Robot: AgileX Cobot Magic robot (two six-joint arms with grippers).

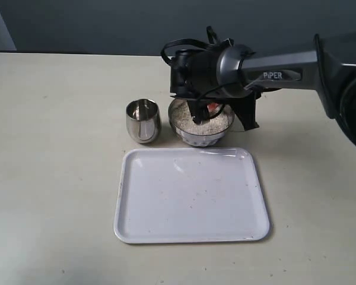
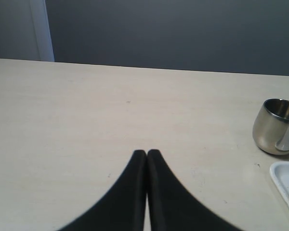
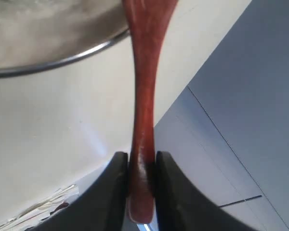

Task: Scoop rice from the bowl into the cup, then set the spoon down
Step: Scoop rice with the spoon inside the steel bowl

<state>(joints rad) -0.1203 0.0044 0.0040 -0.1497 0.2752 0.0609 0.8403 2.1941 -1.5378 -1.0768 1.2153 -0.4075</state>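
Observation:
My right gripper is shut on the slim handle of the reddish-brown wooden spoon, near the handle's end. The handle runs over the rim of the steel bowl; the spoon's oval end is cut off from view. In the exterior view the right gripper hangs over the bowl, which holds white rice, and hides most of the spoon. The steel cup stands upright just left of the bowl. My left gripper is shut on nothing, high over bare table, with the cup off to one side.
A white rectangular tray lies in front of the bowl and cup; its corner shows in the left wrist view. The right arm stretches in from the right above the table. A dark wall backs the table.

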